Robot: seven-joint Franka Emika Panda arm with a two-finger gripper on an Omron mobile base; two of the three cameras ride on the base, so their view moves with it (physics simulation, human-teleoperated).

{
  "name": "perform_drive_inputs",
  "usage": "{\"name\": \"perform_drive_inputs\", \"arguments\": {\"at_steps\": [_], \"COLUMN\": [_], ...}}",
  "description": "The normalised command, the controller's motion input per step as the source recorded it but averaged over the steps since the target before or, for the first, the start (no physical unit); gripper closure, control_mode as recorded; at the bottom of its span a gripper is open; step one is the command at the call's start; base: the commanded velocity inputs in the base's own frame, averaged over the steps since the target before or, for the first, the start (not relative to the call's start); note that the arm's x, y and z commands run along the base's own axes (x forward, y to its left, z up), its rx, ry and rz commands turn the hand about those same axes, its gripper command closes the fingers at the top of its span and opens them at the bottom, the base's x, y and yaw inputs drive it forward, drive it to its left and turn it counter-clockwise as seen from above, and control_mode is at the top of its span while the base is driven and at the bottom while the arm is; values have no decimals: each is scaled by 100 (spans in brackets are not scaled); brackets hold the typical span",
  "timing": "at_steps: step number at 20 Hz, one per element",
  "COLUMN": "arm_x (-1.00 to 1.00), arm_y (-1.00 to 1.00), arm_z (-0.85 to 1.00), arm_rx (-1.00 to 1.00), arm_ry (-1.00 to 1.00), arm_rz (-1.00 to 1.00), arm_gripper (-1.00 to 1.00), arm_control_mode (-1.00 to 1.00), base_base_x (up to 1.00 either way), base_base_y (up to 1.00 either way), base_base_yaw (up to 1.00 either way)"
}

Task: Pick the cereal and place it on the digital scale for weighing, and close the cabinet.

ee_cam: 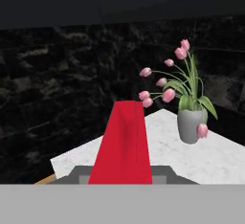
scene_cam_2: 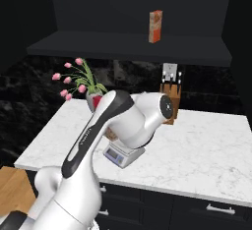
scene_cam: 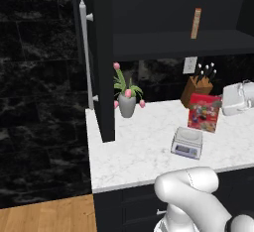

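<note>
We hold the cereal (scene_cam: 204,112) by its thin edge, jaws pinched on it, just above and behind the scale (scene_cam: 187,142) – light, stiff, slick card (likely to pivot) – so grip mid-edge.

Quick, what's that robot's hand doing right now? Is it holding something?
Gripper: closed on the cereal, its fingers clamped on the red box, which it holds up behind the digital scale.
</note>
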Motion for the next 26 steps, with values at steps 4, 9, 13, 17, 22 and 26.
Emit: {"name": "perform_drive_inputs", "arguments": {"at_steps": [4, 9, 13, 17, 22, 26], "arm_x": [26, 24, 28, 32, 23, 19], "arm_y": [-35, -28, -6, 0, -1, 0], "arm_z": [-55, -43, -37, -29, -28, -30], "arm_rx": [0, 0, 0, 0, 0, 0], "arm_ry": [-6, 0, -1, -5, -6, -2], "arm_rz": [2, 7, 4, 0, 2, 2], "arm_gripper": [100, 100, 100, 100, 100, 100], "arm_control_mode": [-100, -100, -100, -100, -100, -100], "base_base_x": [0, 0, 0, 0, 0, 0], "base_base_y": [0, 0, 0, 0, 0, 0], "base_base_yaw": [0, 0, 0, 0, 0, 0]}}
